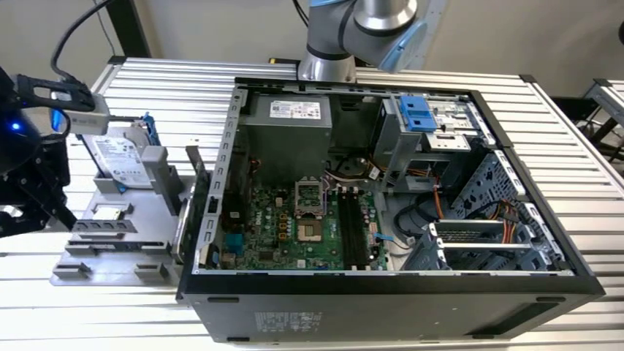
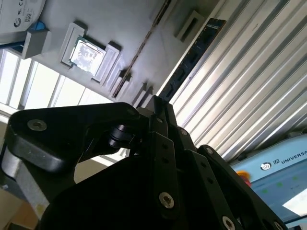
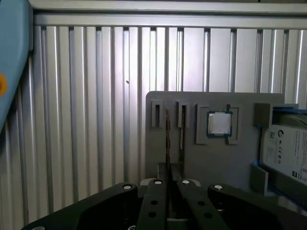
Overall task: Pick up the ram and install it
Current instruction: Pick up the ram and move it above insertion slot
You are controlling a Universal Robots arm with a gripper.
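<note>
Two wrist views show me the gripper [image 3: 170,173] pinched narrow on the near end of the ram [image 2: 191,56], which is held on edge above the grey tray [image 3: 216,163]. From the exterior view I also get the open computer case [image 1: 390,284], and the arm's wrist [image 1: 29,175] hanging at the exterior view's left, beside that tray.
</note>
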